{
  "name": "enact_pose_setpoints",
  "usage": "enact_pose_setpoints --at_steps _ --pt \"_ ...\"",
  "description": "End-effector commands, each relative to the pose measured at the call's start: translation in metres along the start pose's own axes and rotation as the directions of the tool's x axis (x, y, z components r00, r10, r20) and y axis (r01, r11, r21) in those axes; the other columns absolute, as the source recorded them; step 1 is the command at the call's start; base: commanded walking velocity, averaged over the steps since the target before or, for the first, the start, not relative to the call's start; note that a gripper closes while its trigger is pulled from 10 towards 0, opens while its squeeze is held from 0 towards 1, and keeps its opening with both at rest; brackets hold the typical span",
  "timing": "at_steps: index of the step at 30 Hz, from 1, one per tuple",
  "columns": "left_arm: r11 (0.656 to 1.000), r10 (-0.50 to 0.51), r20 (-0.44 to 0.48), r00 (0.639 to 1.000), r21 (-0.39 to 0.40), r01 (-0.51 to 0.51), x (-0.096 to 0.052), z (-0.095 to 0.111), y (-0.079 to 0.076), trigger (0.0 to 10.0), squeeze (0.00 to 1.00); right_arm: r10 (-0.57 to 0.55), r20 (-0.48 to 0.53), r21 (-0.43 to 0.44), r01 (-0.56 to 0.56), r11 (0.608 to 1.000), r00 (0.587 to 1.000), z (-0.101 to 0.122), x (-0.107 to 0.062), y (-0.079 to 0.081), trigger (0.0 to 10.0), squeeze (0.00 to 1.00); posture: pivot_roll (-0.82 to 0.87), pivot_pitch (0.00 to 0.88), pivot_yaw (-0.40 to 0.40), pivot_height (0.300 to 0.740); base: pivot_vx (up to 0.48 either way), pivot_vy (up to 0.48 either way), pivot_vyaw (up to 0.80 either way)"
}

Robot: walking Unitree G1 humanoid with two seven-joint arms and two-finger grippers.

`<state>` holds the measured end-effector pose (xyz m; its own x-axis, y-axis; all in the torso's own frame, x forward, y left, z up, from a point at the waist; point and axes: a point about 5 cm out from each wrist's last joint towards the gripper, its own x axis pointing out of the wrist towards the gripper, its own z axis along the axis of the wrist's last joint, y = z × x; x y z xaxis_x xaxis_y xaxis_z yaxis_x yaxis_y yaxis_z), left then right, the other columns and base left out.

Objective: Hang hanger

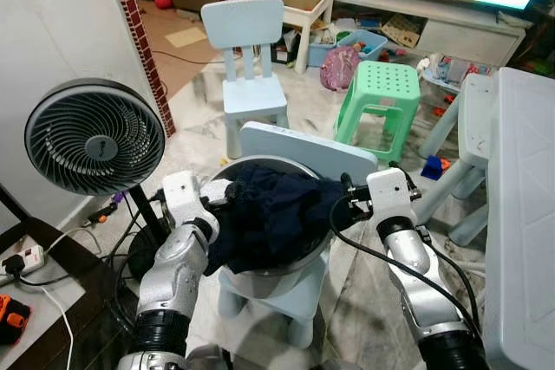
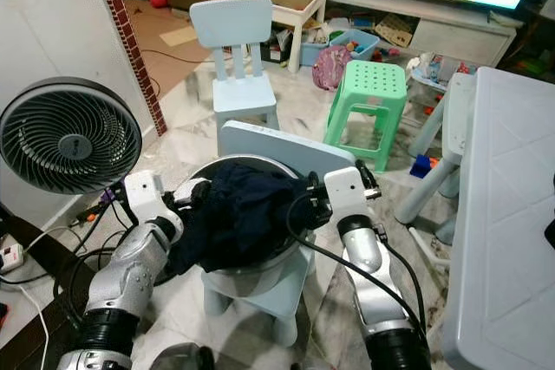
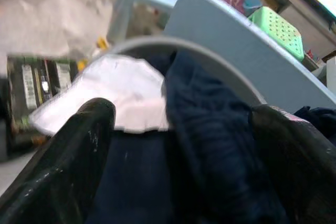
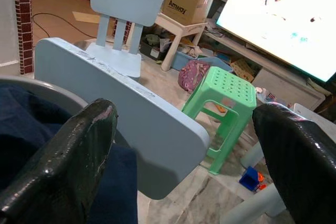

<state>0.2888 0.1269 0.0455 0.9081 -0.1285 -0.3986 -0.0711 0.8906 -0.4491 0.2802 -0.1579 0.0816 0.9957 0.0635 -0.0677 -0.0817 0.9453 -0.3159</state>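
A heap of dark navy clothing [image 1: 269, 214] lies in a grey round basin [image 1: 279, 276] that stands on a small light blue chair [image 1: 305, 148] right before me. My left gripper [image 1: 227, 195] reaches into the heap from its left side; in the left wrist view its fingers [image 3: 84, 135] stand wide apart, open, with navy cloth [image 3: 210, 156] and a white patch [image 3: 126, 95] between them. At the heap's right side, the right gripper [image 1: 335, 202] is open too, cloth lying by one finger [image 4: 79, 150]. I see no hanger.
A black fan [image 1: 94, 136] stands close on the left, with cables and a power strip [image 1: 22, 259] on the floor below. A second blue chair [image 1: 251, 49] and a green stool [image 1: 381, 88] stand behind. A white table [image 1: 520, 214] borders the right.
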Motion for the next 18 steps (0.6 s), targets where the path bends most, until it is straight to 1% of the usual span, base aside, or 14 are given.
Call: enact_pose_setpoints --at_steps 1,2,3,4,7,8,10,12,13,14,15,18 --pt "0.997 -0.018 -0.064 0.998 -0.075 0.013 0.005 -0.006 -0.005 10.0 0.0 0.01 0.001 -0.013 -0.01 1.0 1.0 0.002 -0.004 -0.004 10.0 0.0 -0.03 0.0 -0.031 0.74 0.0 0.0 0.0" --pt "0.997 -0.018 -0.064 0.998 -0.075 0.013 0.005 -0.006 -0.005 10.0 0.0 0.01 0.001 -0.013 -0.01 1.0 1.0 0.002 -0.004 -0.004 10.0 0.0 -0.03 0.0 -0.031 0.74 0.0 0.0 0.0" --pt "0.994 -0.024 -0.097 0.995 -0.104 0.014 0.007 -0.011 -0.007 10.0 0.0 0.019 -0.007 -0.022 -0.019 1.0 1.0 0.0 -0.011 -0.005 10.0 0.0 -0.05 0.004 -0.036 0.74 0.0 0.0 0.0" --pt "0.994 -0.025 -0.104 0.994 -0.108 0.014 0.008 -0.012 -0.008 10.0 0.0 0.022 -0.011 -0.026 -0.023 0.999 1.0 -0.001 -0.014 -0.005 10.0 0.0 -0.05 0.004 -0.036 0.74 0.0 0.0 0.0" --pt "0.994 -0.027 -0.106 0.994 -0.106 0.015 0.009 -0.012 -0.008 10.0 0.0 0.024 -0.014 -0.028 -0.025 0.999 1.0 -0.001 -0.015 -0.006 10.0 0.0 -0.05 0.004 -0.036 0.74 0.0 0.0 0.0" --pt "0.992 -0.05 -0.121 0.991 -0.121 0.036 0.013 -0.016 -0.013 10.0 0.0 0.024 -0.026 -0.04 -0.025 0.999 0.999 -0.003 -0.026 -0.008 10.0 0.0 -0.1 0.043 -0.029 0.74 0.0 0.0 0.0" --pt "0.992 -0.05 -0.121 0.991 -0.121 0.036 0.013 -0.016 -0.013 10.0 0.0 0.024 -0.026 -0.04 -0.025 0.999 0.999 -0.003 -0.026 -0.008 10.0 0.0 -0.1 0.043 -0.029 0.74 0.0 0.0 0.0" --pt "0.989 -0.069 -0.14 0.988 -0.139 0.05 0.021 -0.018 -0.018 10.0 0.0 0.015 -0.038 -0.046 -0.017 0.999 0.999 -0.005 -0.034 -0.01 10.0 0.0 -0.12 0.056 -0.015 0.74 0.0 0.0 0.0" --pt "0.988 -0.07 -0.144 0.987 -0.144 0.049 0.023 -0.018 -0.018 7.7 0.0 0.012 -0.04 -0.047 -0.014 0.999 0.999 -0.005 -0.036 -0.011 10.0 0.0 -0.13 0.058 -0.012 0.74 0.0 0.0 0.0" --pt "0.988 -0.069 -0.145 0.987 -0.147 0.047 0.024 -0.018 -0.019 7.7 0.0 0.011 -0.04 -0.047 -0.013 0.999 0.999 -0.005 -0.037 -0.011 10.0 0.0 -0.13 0.058 -0.012 0.74 0.0 0.0 0.0" --pt "0.986 -0.075 -0.155 0.985 -0.156 0.051 0.026 -0.02 -0.019 0.0 0.0 0.008 -0.041 -0.047 -0.009 0.999 0.999 -0.005 -0.038 -0.011 10.0 0.0 -0.13 0.063 -0.007 0.74 0.0 0.0 0.0" --pt "0.979 -0.114 -0.168 0.979 -0.184 0.082 0.029 -0.022 -0.022 0.0 0.0 0.001 -0.043 -0.047 -0.003 0.999 0.999 -0.004 -0.04 -0.011 10.0 0.0 -0.14 0.073 -0.005 0.74 0.0 0.0 0.0"
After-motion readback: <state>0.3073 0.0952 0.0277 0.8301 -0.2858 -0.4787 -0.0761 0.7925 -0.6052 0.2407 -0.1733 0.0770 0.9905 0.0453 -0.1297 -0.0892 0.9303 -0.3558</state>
